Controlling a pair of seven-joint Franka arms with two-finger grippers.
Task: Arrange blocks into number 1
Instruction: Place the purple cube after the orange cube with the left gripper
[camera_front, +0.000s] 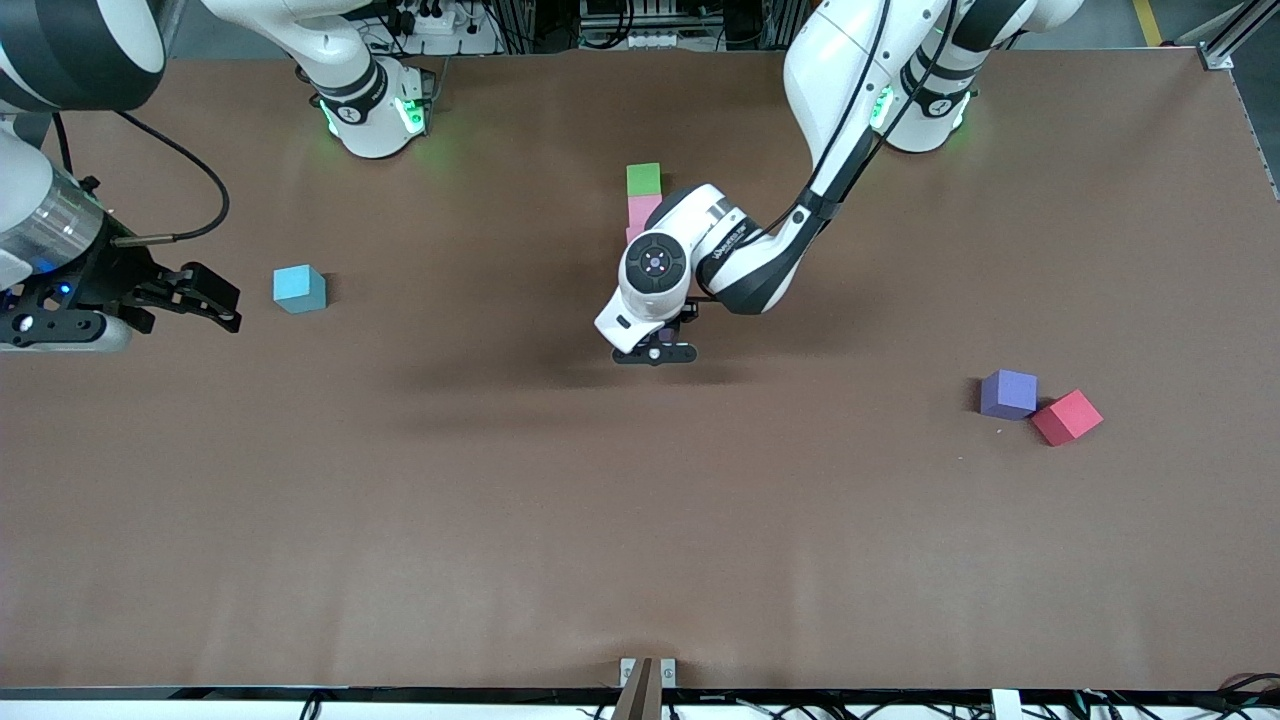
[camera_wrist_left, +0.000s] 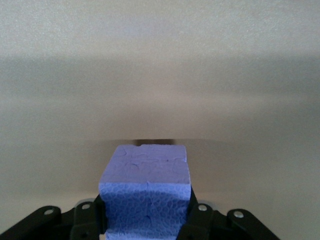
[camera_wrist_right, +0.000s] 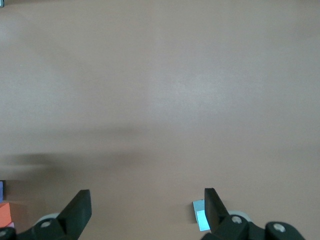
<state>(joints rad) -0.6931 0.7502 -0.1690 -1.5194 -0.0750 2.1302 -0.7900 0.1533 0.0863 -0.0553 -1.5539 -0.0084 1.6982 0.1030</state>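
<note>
A green cube (camera_front: 643, 179) lies at mid-table with a pink cube (camera_front: 643, 209) touching its nearer side. A further strip of pink (camera_front: 631, 236) shows at the edge of the left arm's wrist, which covers the rest of that line. The orange cube is hidden in the front view. My left gripper (camera_front: 655, 351) (camera_wrist_left: 146, 220) hangs over the table in line with those cubes. It is shut on the purple cube (camera_wrist_left: 146, 185), one finger on each side. My right gripper (camera_front: 225, 305) (camera_wrist_right: 146, 200) waits open beside the light blue cube, holding nothing.
The light blue cube (camera_front: 299, 289) (camera_wrist_right: 200, 216) sits at the right arm's end of the table. A second purple cube (camera_front: 1008, 393) and a red cube (camera_front: 1067, 417) touch at the left arm's end. An orange-red corner (camera_wrist_right: 4, 212) shows at the right wrist view's edge.
</note>
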